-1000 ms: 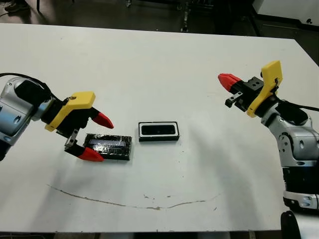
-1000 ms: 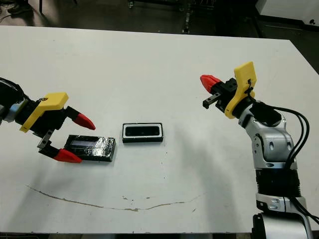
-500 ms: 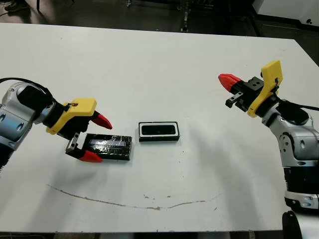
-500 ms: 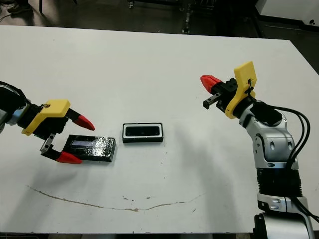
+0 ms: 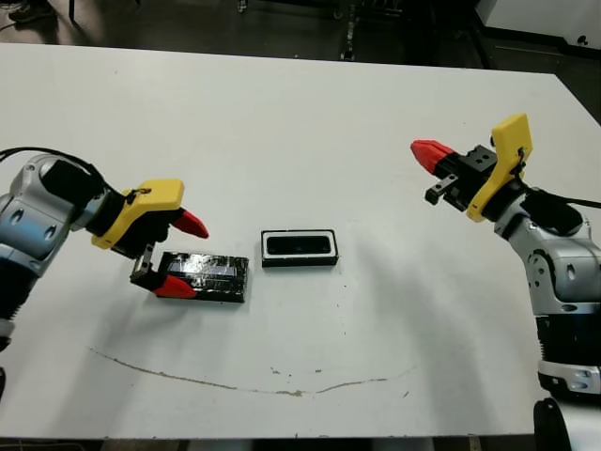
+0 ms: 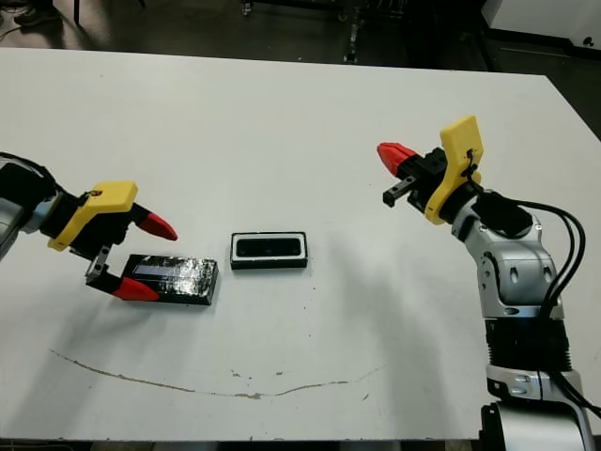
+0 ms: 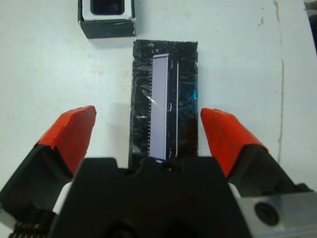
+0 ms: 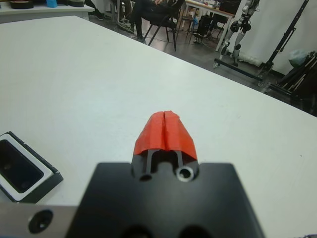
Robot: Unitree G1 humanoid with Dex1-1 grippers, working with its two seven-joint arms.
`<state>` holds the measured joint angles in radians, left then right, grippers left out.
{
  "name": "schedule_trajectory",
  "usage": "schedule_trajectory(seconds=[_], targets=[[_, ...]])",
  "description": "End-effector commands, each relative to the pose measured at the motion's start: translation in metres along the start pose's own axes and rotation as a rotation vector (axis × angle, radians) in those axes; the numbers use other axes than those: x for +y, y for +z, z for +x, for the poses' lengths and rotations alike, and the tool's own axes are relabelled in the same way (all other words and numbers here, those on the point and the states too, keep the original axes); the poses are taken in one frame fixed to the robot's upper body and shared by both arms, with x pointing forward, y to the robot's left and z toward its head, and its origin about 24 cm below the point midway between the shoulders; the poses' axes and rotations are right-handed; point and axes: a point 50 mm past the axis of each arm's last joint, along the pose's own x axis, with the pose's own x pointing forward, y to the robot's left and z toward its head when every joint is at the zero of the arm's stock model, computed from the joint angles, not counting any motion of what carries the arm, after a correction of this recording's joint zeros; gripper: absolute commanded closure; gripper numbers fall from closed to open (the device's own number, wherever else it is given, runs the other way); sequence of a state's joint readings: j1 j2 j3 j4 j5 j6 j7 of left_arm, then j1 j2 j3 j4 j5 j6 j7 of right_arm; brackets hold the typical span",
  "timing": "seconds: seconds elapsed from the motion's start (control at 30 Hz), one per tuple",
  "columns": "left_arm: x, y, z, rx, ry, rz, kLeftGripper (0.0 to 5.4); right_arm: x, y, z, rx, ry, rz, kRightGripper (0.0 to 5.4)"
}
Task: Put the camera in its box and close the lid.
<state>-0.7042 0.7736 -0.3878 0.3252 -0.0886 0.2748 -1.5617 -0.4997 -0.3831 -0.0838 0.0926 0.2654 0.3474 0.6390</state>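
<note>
White counter (image 5: 300,103) fills my head camera, and I take the box (image 5: 300,248) as my landmark: it sits near the middle, open side up, with the camera (image 5: 299,246) lying dark inside its white lining. Just beside the box, on my left-arm side, the lid (image 5: 207,274) lies flat, its glossy wrap up and a pale stripe along its top. My left gripper (image 5: 182,255) is at the lid's end farthest from the box, spread wide, one red fingertip over the far edge of the lid and the other low at its near edge. I cannot tell from here whether either tip touches the wrap. My right gripper (image 5: 424,153) hangs above the counter, well apart from the box on the opposite side, its red tips pressed together and holding nothing.

Through the left wrist camera, the lid (image 7: 163,101) runs lengthwise between my two spread fingers (image 7: 74,131), with a gap on each side, and the box (image 7: 106,17) stands just beyond the lid's far end.

Through the right wrist camera, the right gripper (image 8: 165,130) shows its tips clenched into one red wedge. The box (image 8: 24,168) lies off to one side of it on the counter. Seated people and stands show beyond the counter's far edge.
</note>
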Motion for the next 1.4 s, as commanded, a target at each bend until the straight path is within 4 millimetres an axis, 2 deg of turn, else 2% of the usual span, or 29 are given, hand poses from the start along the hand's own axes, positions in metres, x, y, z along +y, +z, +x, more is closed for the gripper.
schedule_trajectory(seconds=[0.03, 0.5, 0.73, 0.83, 1.1, 1.4], targets=[[0.001, -0.001, 0.002, 0.017, -0.009, 0.023, 0.0, -0.003, -0.004, -0.003, 0.014, -0.004, 0.002, 5.38], [0.002, -0.007, 0.006, 0.038, -0.024, 0.003, 0.0, -0.002, -0.006, -0.004, 0.006, -0.005, -0.006, 5.38], [0.002, -0.008, 0.008, 0.052, -0.022, 0.046, 0.0, -0.002, -0.007, -0.004, 0.006, -0.004, -0.011, 5.38], [0.002, -0.011, 0.009, 0.021, -0.03, -0.023, 0.0, -0.002, -0.007, -0.004, 0.011, -0.005, -0.005, 5.38], [0.003, -0.013, 0.015, 0.065, 0.006, -0.008, 0.0, -0.001, -0.008, -0.004, 0.014, -0.007, -0.014, 5.38], [0.001, -0.016, 0.018, 0.058, -0.026, -0.15, 0.0, -0.001, -0.008, -0.004, 0.021, -0.005, -0.002, 5.38]])
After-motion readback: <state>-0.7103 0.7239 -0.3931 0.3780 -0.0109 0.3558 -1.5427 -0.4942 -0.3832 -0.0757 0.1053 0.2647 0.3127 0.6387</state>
